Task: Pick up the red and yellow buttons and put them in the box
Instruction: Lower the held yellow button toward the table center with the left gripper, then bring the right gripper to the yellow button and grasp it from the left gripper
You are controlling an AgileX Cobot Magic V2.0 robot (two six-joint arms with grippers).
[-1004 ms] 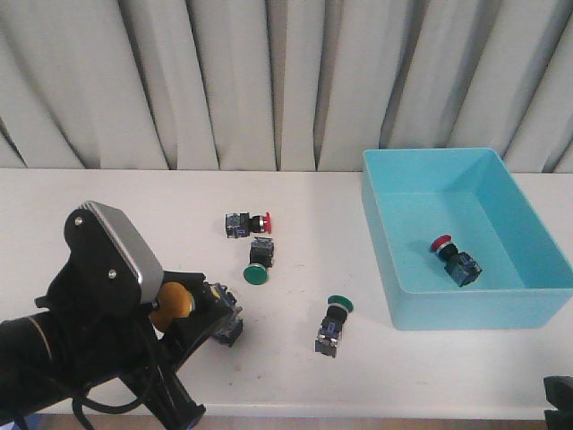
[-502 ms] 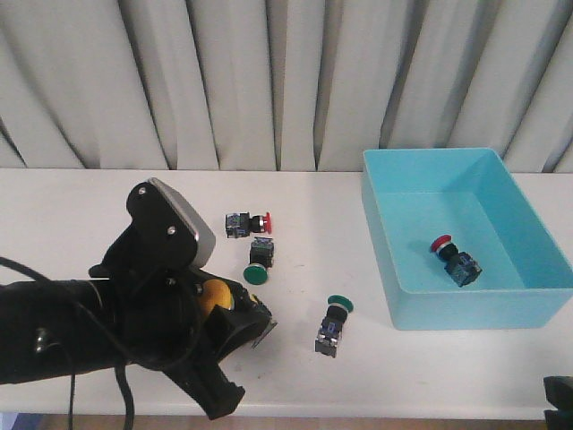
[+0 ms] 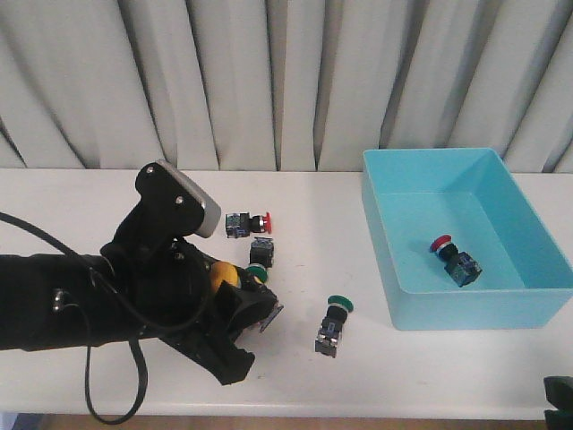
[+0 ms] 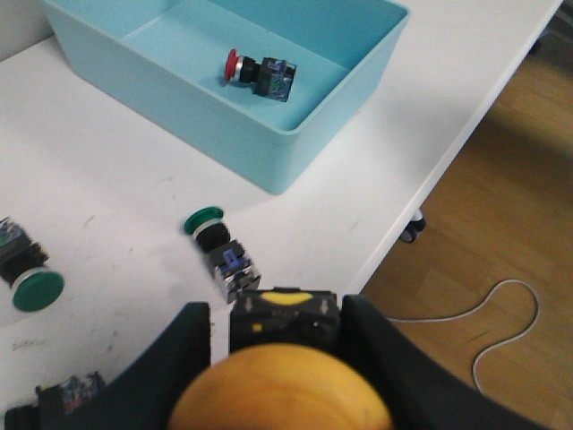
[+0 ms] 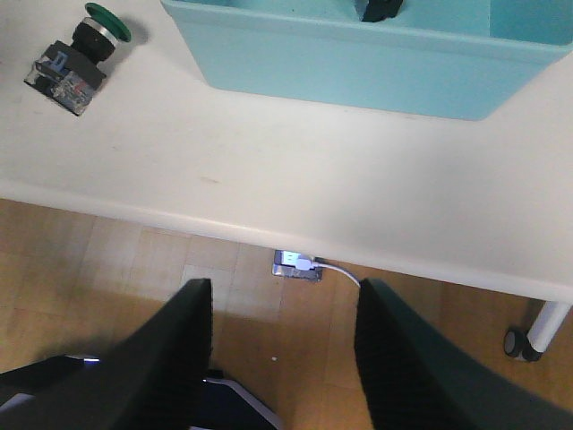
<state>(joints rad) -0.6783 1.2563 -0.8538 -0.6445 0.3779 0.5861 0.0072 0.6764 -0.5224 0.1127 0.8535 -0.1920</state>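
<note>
Left gripper (image 3: 243,305) pinching a yellow button (image 3: 222,272) above the desk (image 3: 430,358).

Front view: the yellow cap sits at the wrist end of the gripper and the black body runs out toward the fingertips; a red button (image 3: 248,222) lies beyond the gripper, and the box (image 3: 457,309), well to its right, holds another red button (image 3: 453,257).
Left wrist view: the cap faces the camera, the button's long axis along the fingers (image 4: 183,358), which press its sides.
Right wrist view: the right gripper (image 5: 282,345) is spread and holds nothing, hanging past the desk edge over the floor (image 5: 116,269); a green button (image 5: 79,59) lies on the desk ahead of it.
</note>
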